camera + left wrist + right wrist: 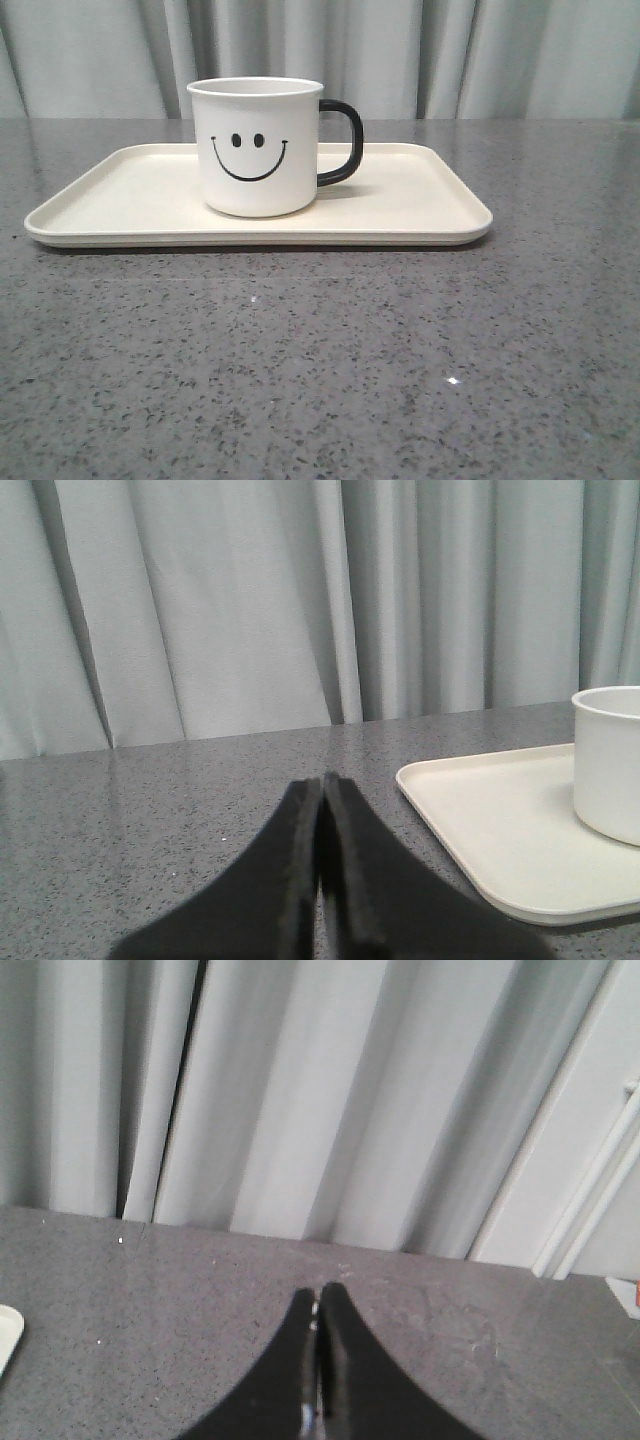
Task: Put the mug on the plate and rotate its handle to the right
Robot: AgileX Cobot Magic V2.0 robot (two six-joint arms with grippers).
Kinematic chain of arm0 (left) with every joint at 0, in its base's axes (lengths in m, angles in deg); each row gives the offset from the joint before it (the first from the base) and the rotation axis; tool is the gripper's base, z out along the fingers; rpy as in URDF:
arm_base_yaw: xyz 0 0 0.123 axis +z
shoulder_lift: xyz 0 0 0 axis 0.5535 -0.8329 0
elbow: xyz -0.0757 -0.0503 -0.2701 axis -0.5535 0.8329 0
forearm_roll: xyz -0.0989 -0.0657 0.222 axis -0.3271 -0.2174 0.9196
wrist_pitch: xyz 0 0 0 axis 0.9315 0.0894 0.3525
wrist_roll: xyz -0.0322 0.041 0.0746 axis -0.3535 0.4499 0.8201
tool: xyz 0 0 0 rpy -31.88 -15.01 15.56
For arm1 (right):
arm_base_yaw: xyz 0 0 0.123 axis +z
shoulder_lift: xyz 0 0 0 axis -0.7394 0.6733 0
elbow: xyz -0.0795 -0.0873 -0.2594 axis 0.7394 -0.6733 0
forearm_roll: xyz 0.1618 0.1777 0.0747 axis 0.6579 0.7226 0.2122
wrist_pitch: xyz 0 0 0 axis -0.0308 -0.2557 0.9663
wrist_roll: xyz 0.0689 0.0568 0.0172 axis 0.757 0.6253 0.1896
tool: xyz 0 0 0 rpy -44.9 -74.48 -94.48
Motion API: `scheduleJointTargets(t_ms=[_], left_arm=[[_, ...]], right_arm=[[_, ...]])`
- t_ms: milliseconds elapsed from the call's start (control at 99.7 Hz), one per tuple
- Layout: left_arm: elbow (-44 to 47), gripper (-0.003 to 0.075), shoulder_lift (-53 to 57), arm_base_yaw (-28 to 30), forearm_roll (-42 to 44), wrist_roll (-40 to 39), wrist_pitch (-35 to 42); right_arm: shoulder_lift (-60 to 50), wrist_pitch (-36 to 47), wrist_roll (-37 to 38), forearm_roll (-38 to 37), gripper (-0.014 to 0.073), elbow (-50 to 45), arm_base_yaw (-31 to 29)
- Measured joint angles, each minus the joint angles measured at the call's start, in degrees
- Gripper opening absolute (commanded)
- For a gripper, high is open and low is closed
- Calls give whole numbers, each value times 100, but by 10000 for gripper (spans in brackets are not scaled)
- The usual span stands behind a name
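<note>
The white mug (pixel 256 146) with a black smiley face stands upright on the cream plate (pixel 420 205), left of its middle. Its black handle (pixel 343 141) points to the right. No gripper shows in the front view. In the left wrist view my left gripper (pixel 321 783) is shut and empty over the grey table, apart from the plate (pixel 500 820) and the mug (pixel 610 760), whose handle is hidden there. In the right wrist view my right gripper (pixel 318 1294) is shut and empty over bare table; only a corner of the plate (pixel 8 1335) shows.
The plate rests on a grey speckled table (pixel 320 360). Grey curtains (pixel 320 50) hang behind the table's far edge. A white frame or pipe (pixel 590 1190) stands by the curtain in the right wrist view.
</note>
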Motion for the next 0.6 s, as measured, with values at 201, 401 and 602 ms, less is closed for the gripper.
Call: scheduleJointTargets(t_ms=[201,401,602], left_arm=[[0,-20,0,0,0,0,0],[0,-20,0,0,0,0,0],[0,-20,0,0,0,0,0]], right_arm=[[-1154,444,0,38,-111,-1134,47],[-2265,1382,0,108,-111,-3094,60],[-2889,2515,0,379,-111,-4871,60]])
